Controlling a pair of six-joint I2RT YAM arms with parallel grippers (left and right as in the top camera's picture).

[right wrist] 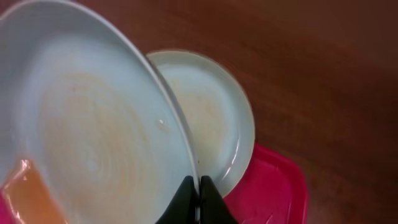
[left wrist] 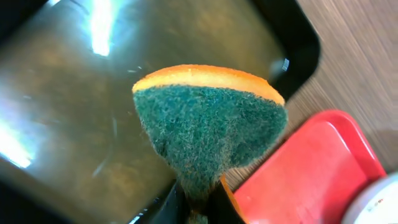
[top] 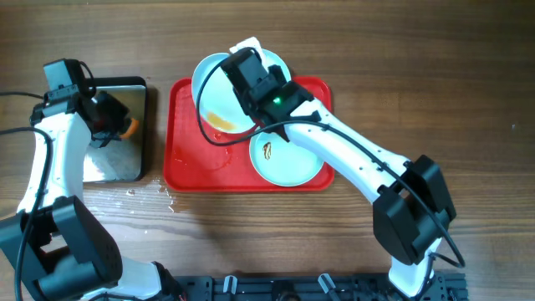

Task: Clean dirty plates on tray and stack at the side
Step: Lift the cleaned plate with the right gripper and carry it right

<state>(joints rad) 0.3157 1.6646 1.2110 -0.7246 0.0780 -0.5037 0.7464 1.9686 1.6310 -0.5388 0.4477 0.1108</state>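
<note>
Plates (top: 292, 167) are at the red tray (top: 180, 159), three of them. The tray lies on a brown wooden table (top: 418, 50). A black metal tray (top: 125, 163) with a shiny inside lies just beside it at 9 o'clock. A few small wet drops (top: 167, 196) shine on the wood near the red tray's 7 o'clock corner.

The flat plate (top: 297, 163) lies in the tray at about 4 o'clock and has a small brown smear (top: 267, 150). The tilted plate (top: 213, 92) is up over the tray's 11 o'clock part, with an orange-brown smear (top: 221, 122) low on it. The right gripper (right wrist: 199, 196) pinches its rim, jaws almost closed on the thin edge. The far plate (right wrist: 217, 118) is behind it at 12 o'clock and sticks out past the tray's edge.

The left gripper (left wrist: 200, 200) is above the black tray. Its jaws squeeze the narrow end of a sponge (left wrist: 211, 124), green and rough on one face, orange on the other.

From above, the right arm (top: 343, 155) covers most of the far plate and part of the flat one. I cannot tell what the far plate rests on. The sponge is mostly hidden there too. The right wrist view is blurry, so the marks on the plates look faint.
</note>
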